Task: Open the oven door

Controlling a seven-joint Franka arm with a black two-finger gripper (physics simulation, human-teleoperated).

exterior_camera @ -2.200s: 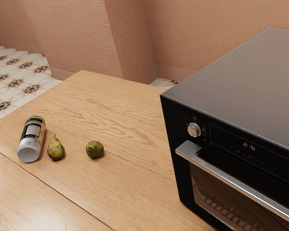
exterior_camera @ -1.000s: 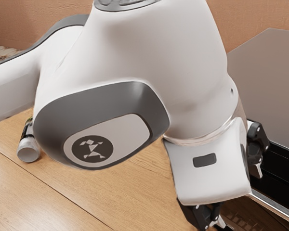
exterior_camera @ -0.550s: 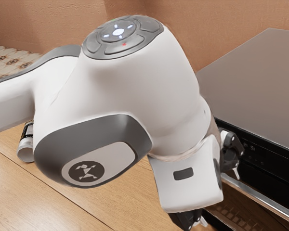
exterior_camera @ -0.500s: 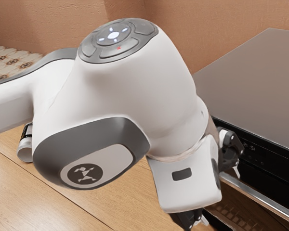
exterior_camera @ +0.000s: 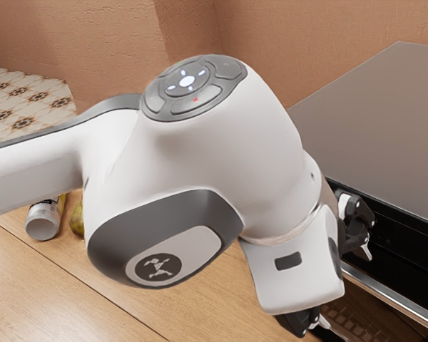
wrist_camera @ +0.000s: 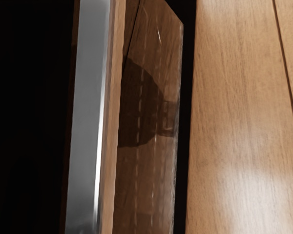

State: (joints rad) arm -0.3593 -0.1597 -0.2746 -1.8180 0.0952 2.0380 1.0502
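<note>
All the opening seems left to do: the door (wrist_camera: pixel 149 185) of the oven (exterior_camera: pixel 385 128) looks shut, its handle (exterior_camera: pixel 396 295) between the spread fingers of the gripper (exterior_camera: pixel 347 289), while the tabletop (exterior_camera: pixel 192 313) gives room before it, can (exterior_camera: pixel 43 222) and pear (exterior_camera: pixel 76 219) being toward its edge at the exterior view's left.
</note>
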